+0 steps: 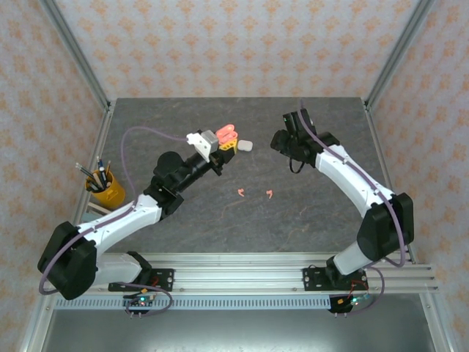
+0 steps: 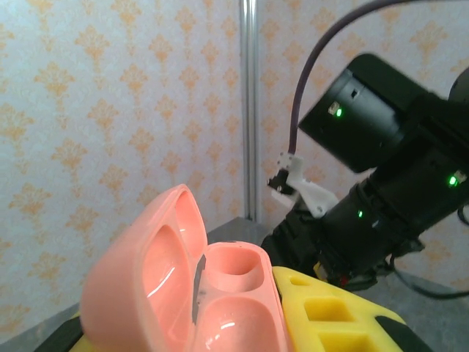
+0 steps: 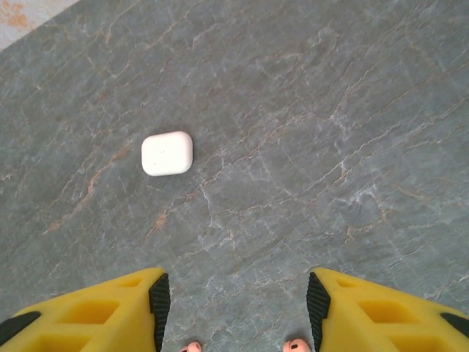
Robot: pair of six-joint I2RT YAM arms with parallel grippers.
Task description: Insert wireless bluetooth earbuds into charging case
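My left gripper [image 1: 226,141] is shut on a coral-pink charging case [image 1: 226,133], held above the table's middle back. In the left wrist view the case [image 2: 234,293] stands open, lid [image 2: 139,286] swung left, both wells empty, a yellow finger [image 2: 330,308] against its right side. Two coral-pink earbuds [image 1: 240,192] [image 1: 270,193] lie on the table nearer the front. My right gripper [image 3: 238,308] hangs open over bare table, with the pink earbuds [image 3: 192,347] [image 3: 296,345] at the bottom edge between its fingers. A shut white case [image 3: 167,153] lies beyond. The white earbuds are out of view.
A yellow cup of pens [image 1: 106,189] stands at the table's left edge beside the left arm. The white case [image 1: 245,145] lies just right of the held pink case. The right arm's wrist [image 2: 381,183] is off to the right of the pink case. Patterned walls and metal posts enclose the grey table [image 1: 322,220].
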